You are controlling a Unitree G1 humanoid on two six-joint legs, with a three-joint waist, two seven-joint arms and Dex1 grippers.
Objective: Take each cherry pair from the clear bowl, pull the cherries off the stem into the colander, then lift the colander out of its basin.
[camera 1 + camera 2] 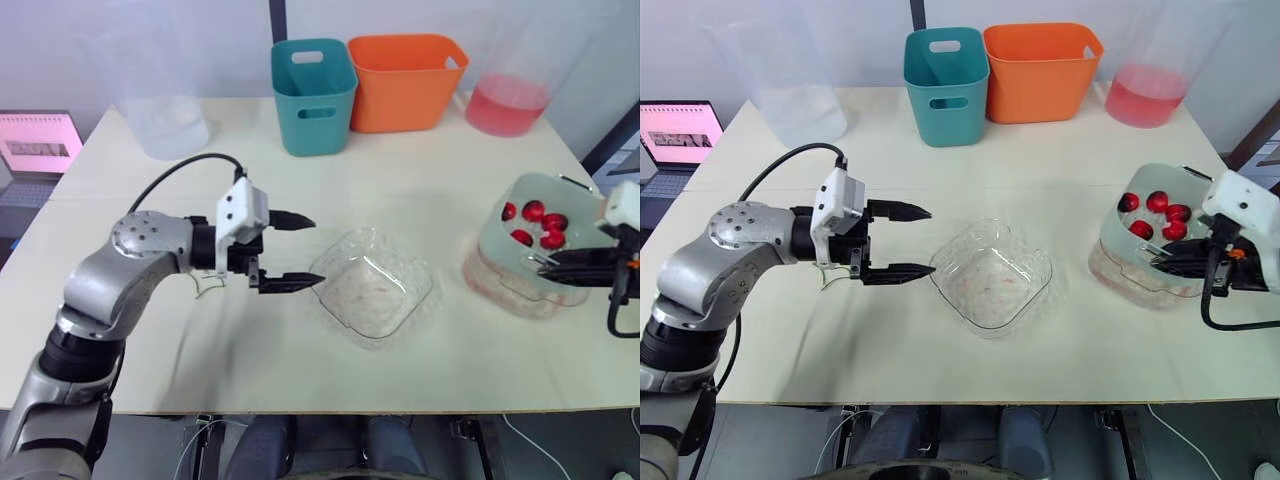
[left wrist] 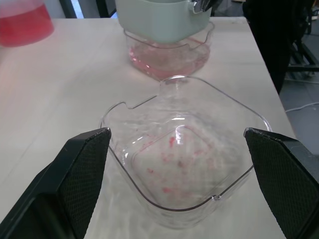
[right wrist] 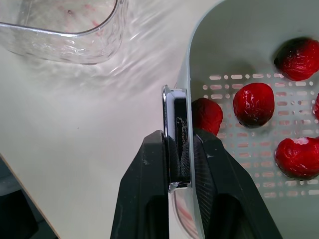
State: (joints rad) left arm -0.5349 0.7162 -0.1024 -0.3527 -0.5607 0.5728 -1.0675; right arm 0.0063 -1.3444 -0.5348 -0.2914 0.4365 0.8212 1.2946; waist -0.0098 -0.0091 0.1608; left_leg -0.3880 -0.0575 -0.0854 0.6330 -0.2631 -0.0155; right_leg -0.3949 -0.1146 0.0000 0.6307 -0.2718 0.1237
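Observation:
The clear bowl (image 1: pixel 372 290) stands at the table's middle, holding no cherries, only red smears. My left gripper (image 1: pixel 316 250) hovers just left of its rim, open, with nothing between the fingers (image 2: pixel 84 169). At the right, the pale green colander (image 3: pixel 234 30) is lifted partly out of the clear basin (image 1: pixel 500 290), which holds pink water. Several red cherries (image 1: pixel 535 212) lie in the colander. My right gripper (image 3: pixel 178 135) is shut on the colander's near rim, one finger inside and one outside.
A teal bin (image 1: pixel 314 95) and an orange bin (image 1: pixel 405 82) stand at the back, with a jug of pink liquid (image 1: pixel 508 100) to their right. A clear container (image 1: pixel 165 120) stands back left. Thin stems (image 1: pixel 835 275) lie under my left wrist.

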